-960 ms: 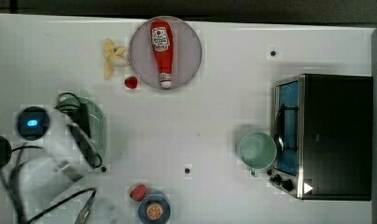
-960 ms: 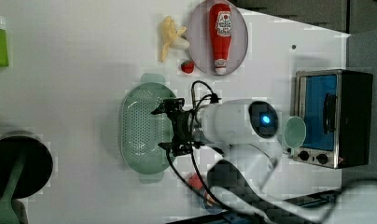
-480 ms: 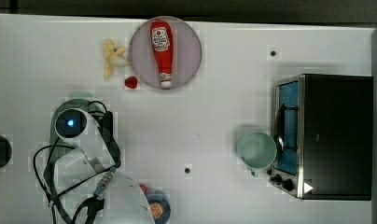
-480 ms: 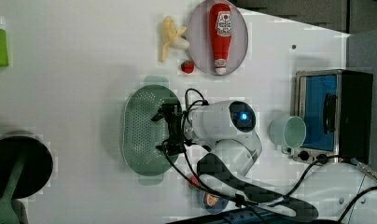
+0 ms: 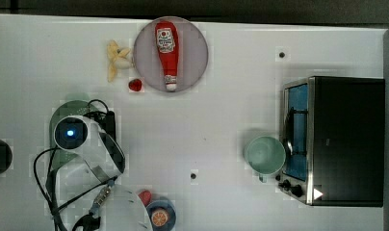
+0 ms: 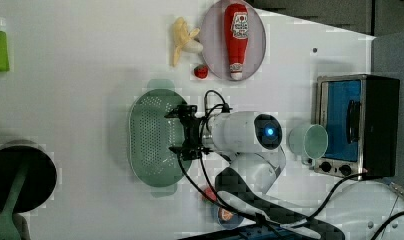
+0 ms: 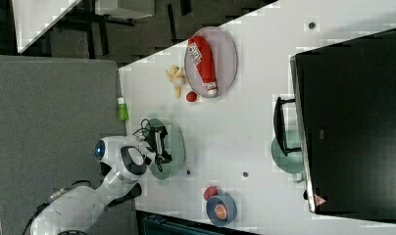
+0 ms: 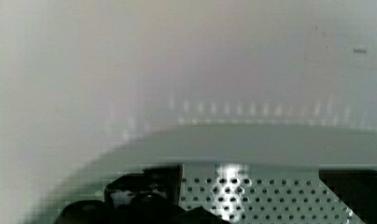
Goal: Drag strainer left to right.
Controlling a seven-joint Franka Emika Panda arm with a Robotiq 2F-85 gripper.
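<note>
On the white table (image 6: 65, 100), toward the left view's left of centre, lies the strainer (image 6: 147, 135), a pale green oblong with rounded ends and a finely perforated floor. Its long axis runs from the left view's top to its bottom, with 1 small tab handle at each end, and its open side faces up. The top view puts it near the table's left edge, mostly covered by the white arm (image 5: 86, 144); the right view shows it (image 7: 176, 142) as a green oval under the arm's black hand.

Over the strainer's rim on the left view's right side hangs the gripper (image 6: 186, 133), its 2 jaws spread wide along the strainer's long axis, 1 finger toward the left view's top and 1 toward its bottom. Nothing sits between them. The wrist view looks down on the strainer's pale rim (image 8: 252, 144) and perforated floor; whether a finger touches the rim I cannot tell.

A round mint-green cup (image 5: 265, 155) stands well apart, just beside the toaster oven (image 5: 337, 139). A ketchup bottle (image 5: 166, 50) lies on a plate (image 5: 192, 53) near the top view's upper edge
</note>
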